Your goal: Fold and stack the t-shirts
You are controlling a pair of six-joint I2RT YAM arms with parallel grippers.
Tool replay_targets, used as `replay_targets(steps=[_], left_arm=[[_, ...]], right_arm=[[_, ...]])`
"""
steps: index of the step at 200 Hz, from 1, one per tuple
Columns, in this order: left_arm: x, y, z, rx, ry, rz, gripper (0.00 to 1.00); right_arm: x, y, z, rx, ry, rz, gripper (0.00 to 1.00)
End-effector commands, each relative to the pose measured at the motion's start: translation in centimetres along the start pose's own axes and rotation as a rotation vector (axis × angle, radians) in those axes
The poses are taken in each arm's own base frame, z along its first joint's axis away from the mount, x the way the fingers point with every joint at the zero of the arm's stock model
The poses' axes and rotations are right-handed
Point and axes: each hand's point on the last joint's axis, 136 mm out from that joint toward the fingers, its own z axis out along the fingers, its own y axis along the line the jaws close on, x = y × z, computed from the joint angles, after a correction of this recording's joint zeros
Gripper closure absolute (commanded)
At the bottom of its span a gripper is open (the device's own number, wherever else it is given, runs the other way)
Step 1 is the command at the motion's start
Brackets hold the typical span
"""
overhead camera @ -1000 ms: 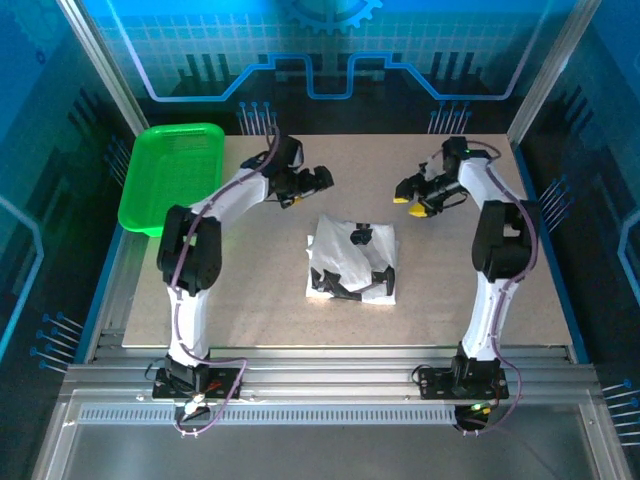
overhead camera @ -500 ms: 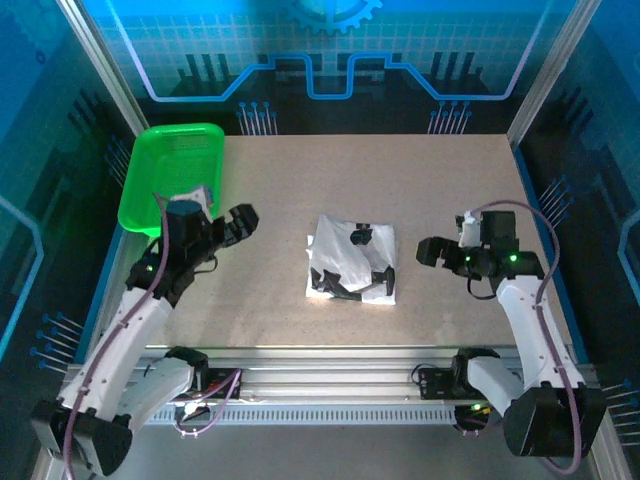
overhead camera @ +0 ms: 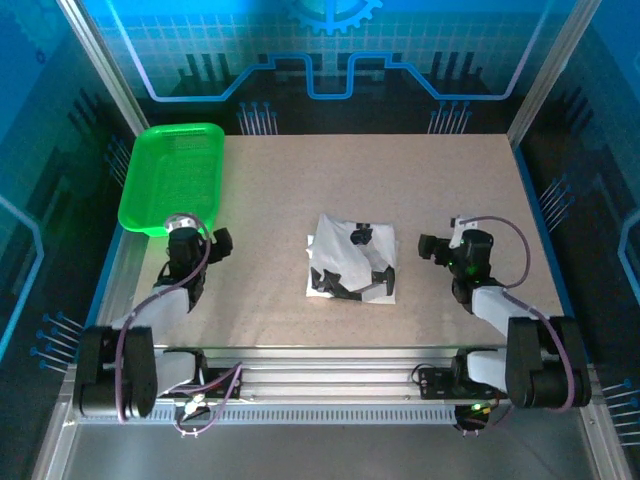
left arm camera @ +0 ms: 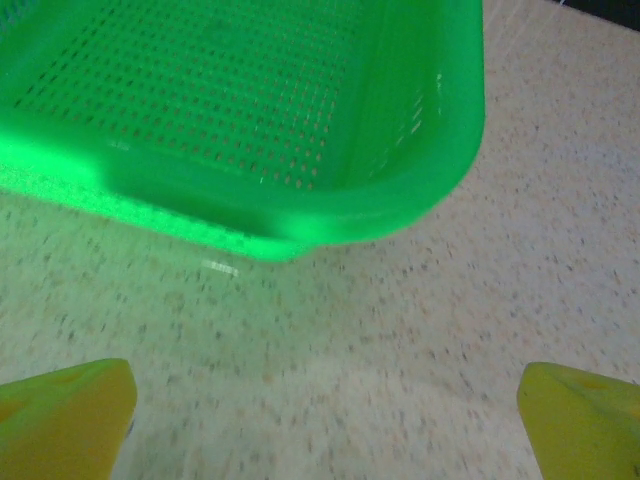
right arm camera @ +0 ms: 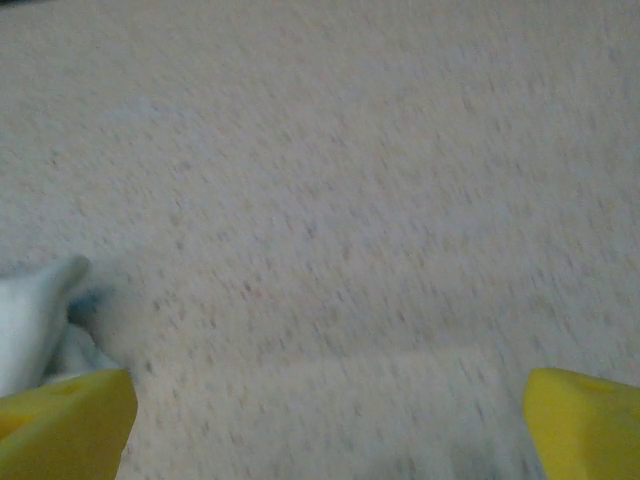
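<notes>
T-shirt (overhead camera: pixel 338 252) — white, with patches of black-and-grey print showing on top — lies folded into a rough square near the middle of the desk (overhead camera: pixel 400 180), touched by neither arm. The left hand (overhead camera: pixel 214 243) sits low over the desk's near-left part, just in front of the green basket (overhead camera: pixel 185 131), which stands at the far-left corner. In the left wrist view its yellow fingertips (left arm camera: pixel 65 415) are at opposite lower corners, spread wide with nothing but speckled desk between them, and the basket's rounded corner (left arm camera: pixel 400 200) lies just ahead. The right hand (overhead camera: pixel 431 247) rests low to the right of the shirt, near it but apart. Its fingertips (right arm camera: pixel 582 420) are likewise spread wide and hold nothing — a white edge of the shirt (right arm camera: pixel 30 315) shows beside the left one.
</notes>
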Motion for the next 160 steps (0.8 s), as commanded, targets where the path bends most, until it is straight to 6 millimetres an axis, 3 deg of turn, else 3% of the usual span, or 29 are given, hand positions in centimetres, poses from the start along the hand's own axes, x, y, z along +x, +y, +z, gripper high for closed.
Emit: replay_targets(steps=[1, 22, 42, 47, 61, 160], left_arm=[[-3.4, -1.0, 0.7, 0.058, -0.188, 0.024, 0.01], [-3.6, -2.0, 2.3, 0.089, -0.231, 0.084, 0.01], [-1.5, -3.6, 3.1, 0.131, -0.218, 0.169, 0.01], [-2.2, -3.8, 3.0, 0.132, -0.282, 0.173, 0.01], [-1.5, -3.5, 3.4, 0.107, -0.179, 0.16, 0.01], [-1.8, -3.9, 3.5, 0.122, -0.216, 0.177, 0.01]], right_arm=[[-4.3, 0.3, 0.0, 0.01, -0.231, -0.094, 0.0], [-2.8, 0.2, 1.3, 0.003, -0.227, -0.093, 0.0], [-2.7, 1.3, 3.2, 0.007, -0.147, -0.148, 0.0], [-2.5, 1.3, 3.6, 0.017, -0.13, -0.152, 0.0], [-2.5, 1.3, 3.6, 0.019, -0.129, -0.156, 0.0], [-2.5, 0.8, 3.5, 0.085, -0.135, -0.161, 0.0]])
